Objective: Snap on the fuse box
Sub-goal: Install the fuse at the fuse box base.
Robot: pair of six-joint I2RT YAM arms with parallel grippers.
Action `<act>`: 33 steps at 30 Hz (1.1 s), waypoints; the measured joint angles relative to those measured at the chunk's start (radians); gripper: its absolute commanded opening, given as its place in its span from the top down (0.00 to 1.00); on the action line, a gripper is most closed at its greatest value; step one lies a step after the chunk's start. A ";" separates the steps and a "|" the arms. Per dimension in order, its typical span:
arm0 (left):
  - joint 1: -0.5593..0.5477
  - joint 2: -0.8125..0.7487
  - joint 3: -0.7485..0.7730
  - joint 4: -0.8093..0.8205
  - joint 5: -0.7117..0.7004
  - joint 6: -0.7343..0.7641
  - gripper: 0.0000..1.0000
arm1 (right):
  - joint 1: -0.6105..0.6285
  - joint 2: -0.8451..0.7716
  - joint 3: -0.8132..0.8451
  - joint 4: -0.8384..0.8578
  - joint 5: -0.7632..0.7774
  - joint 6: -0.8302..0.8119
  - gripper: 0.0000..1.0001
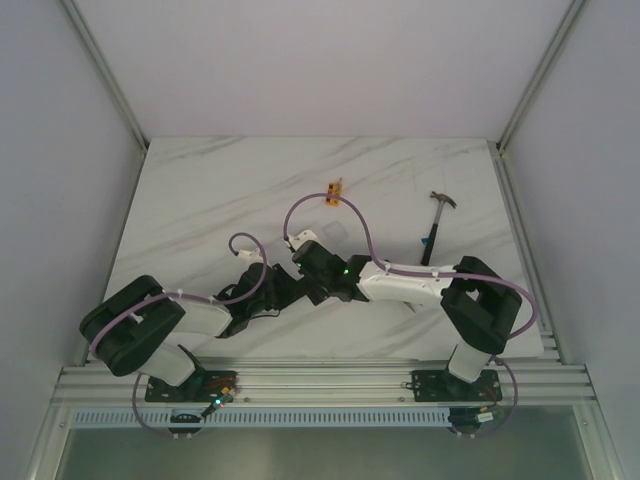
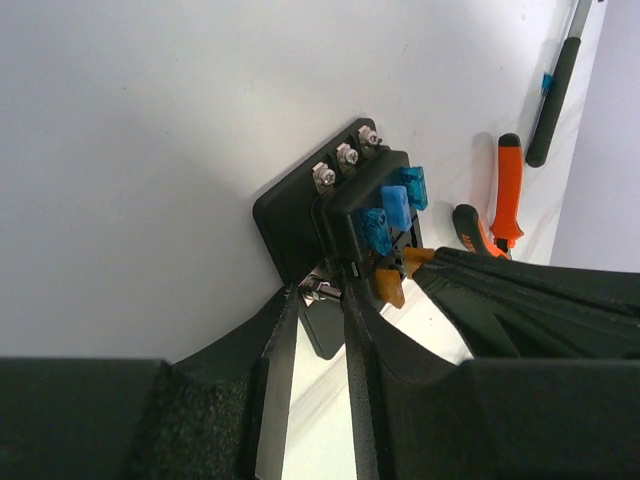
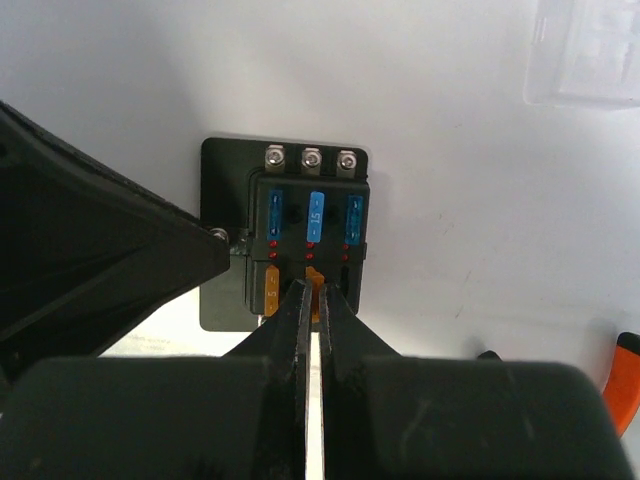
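Observation:
The fuse box [image 3: 228,180] is a black block on a flat base, with three blue fuses in its far row and orange fuses in its near row. My right gripper [image 3: 315,292] is shut on the middle orange fuse [image 3: 315,274], which stands in its slot. My left gripper [image 2: 320,292] is closed on the box's side edge [image 2: 290,225], at a small screw terminal. In the top view both grippers [image 1: 268,290] [image 1: 302,272] meet at the table's middle and hide the box.
Orange-handled pliers [image 2: 508,190] and a black-handled hammer [image 1: 437,222] lie to the right. A small orange block [image 1: 334,192] sits farther back. A clear plastic lid [image 3: 585,50] rests on the marble table [image 1: 200,190] beyond the box.

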 measured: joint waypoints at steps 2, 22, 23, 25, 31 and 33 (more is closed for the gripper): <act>0.000 0.004 0.000 0.005 0.001 -0.002 0.66 | 0.001 0.000 -0.001 -0.005 -0.013 -0.002 1.00; 0.000 0.011 -0.002 0.020 0.005 -0.009 0.67 | 0.001 0.000 -0.004 -0.012 0.005 0.016 1.00; 0.000 0.011 -0.002 0.021 0.006 -0.009 0.67 | 0.001 0.000 -0.004 -0.013 0.006 0.019 1.00; 0.000 0.011 -0.002 0.021 0.007 -0.010 0.67 | 0.001 0.000 -0.004 -0.014 0.010 0.024 1.00; 0.000 0.012 -0.003 0.023 0.010 -0.014 0.67 | 0.002 0.001 -0.004 -0.016 0.011 0.031 1.00; 0.000 0.012 -0.004 0.025 0.010 -0.016 0.67 | 0.002 0.002 -0.004 -0.016 0.011 0.031 0.97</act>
